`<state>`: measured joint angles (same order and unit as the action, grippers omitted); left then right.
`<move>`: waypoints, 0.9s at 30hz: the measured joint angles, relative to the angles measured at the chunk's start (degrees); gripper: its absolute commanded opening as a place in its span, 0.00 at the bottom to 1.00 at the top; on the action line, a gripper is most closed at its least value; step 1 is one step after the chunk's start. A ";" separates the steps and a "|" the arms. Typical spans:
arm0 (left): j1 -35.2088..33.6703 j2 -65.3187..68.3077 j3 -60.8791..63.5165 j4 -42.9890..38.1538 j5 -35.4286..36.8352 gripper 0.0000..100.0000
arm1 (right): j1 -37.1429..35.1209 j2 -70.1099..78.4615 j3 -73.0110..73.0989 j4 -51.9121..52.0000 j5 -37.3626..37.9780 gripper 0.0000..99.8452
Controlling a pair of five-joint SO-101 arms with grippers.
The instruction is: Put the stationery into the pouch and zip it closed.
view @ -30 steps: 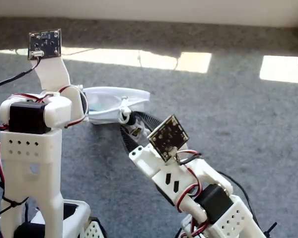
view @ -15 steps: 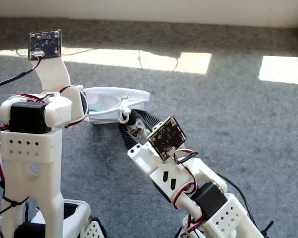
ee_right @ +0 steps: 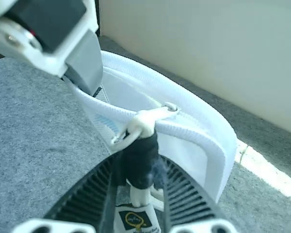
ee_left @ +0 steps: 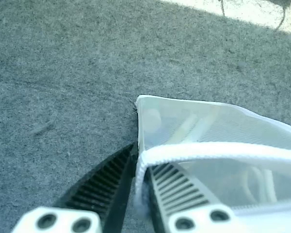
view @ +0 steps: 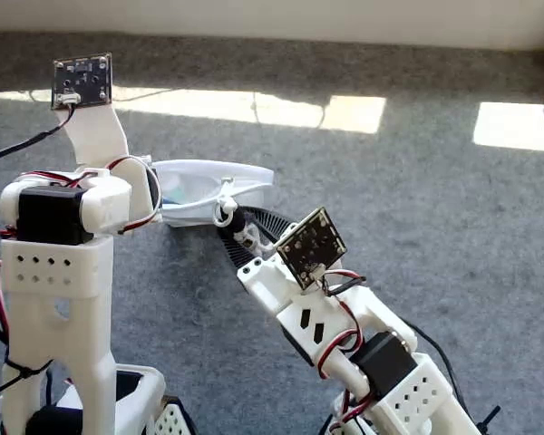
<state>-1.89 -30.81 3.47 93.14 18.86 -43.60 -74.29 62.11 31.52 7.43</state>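
A white mesh pouch [view: 208,186] hangs above the grey carpet, held between the two arms. Its mouth gapes, the zip edges [ee_right: 194,131] standing apart. My left gripper [ee_left: 140,162] is shut on the pouch's end seam [ee_left: 141,145]. Pale pen-like stationery [ee_left: 184,128] shows through the mesh inside. My right gripper [ee_right: 138,170] is shut on the zip's black pull tab [ee_right: 138,162], which hangs from a white cord loop [ee_right: 140,124] tied to the slider [ee_right: 169,108]. In the high view the right gripper [view: 245,234] sits at the pouch's near edge.
Grey carpet [view: 435,208] spreads all round, with sunlit patches [view: 344,113] at the back. A pale wall [ee_right: 208,48] runs behind the pouch. The left arm's body [view: 63,236] stands close to the pouch's left end.
The right arm has shifted slightly right and its wrist has turned a little, and its gripper has closed on the pull tab. The pouch and left arm have stayed put.
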 measured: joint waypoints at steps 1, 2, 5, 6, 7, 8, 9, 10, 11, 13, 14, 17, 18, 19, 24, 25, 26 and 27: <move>0.00 0.00 0.00 0.00 0.00 0.01 | 0.00 0.00 0.00 0.00 0.09 0.00; 0.00 0.00 0.00 0.00 0.00 0.01 | 0.00 0.00 0.00 0.00 0.88 0.00; 0.00 0.00 0.00 0.00 0.00 0.01 | 0.00 -0.26 -0.09 2.20 3.08 0.00; 0.00 0.00 0.00 0.00 0.00 0.01 | 0.00 -0.62 -0.09 3.69 3.52 0.00; 0.00 0.00 0.00 0.00 0.00 0.01 | 0.00 -0.70 -0.18 5.10 3.78 0.00; 0.00 0.00 0.00 0.00 -0.44 0.01 | -0.09 -0.88 -0.53 6.77 4.13 0.00; 0.00 0.00 0.00 0.00 -1.23 0.02 | -0.18 -1.32 -1.23 8.62 4.84 0.00; 0.00 0.00 0.00 0.00 -2.11 0.03 | -0.18 -1.85 -1.93 10.73 5.71 0.00; 0.00 0.00 0.00 0.00 -3.08 0.06 | -0.18 -2.55 -2.81 12.92 6.68 0.00; 0.00 0.00 0.00 -0.53 -5.45 0.14 | -0.18 -3.96 -4.48 17.49 8.09 0.00; 0.00 0.00 0.26 -1.05 -6.77 0.18 | -0.18 -4.75 -5.45 20.04 8.62 0.00; -0.09 0.00 0.35 -2.46 -9.32 0.26 | 0.00 -6.86 -8.88 26.99 10.29 0.00; -0.44 0.00 0.35 -2.64 -9.58 0.26 | 0.00 -7.30 -9.85 28.92 10.55 0.00; -0.53 0.00 0.35 -2.73 -9.85 0.26 | 0.00 -7.74 -10.55 30.77 10.90 0.00; -0.88 0.00 0.35 -4.13 -12.75 0.26 | 3.78 -8.70 -12.04 35.52 10.99 0.00; -0.88 0.00 0.35 -4.40 -14.07 0.26 | 5.19 -8.62 -12.04 35.52 11.16 0.00; -0.88 0.00 0.35 -4.66 -15.47 0.26 | 6.15 -8.70 -12.22 35.69 11.25 0.00; -0.88 0.00 0.35 -4.84 -16.53 0.26 | 7.12 -8.26 -13.01 35.78 11.25 0.00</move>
<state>-2.77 -30.81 3.82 88.31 2.33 -36.48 -82.55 49.10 67.30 18.68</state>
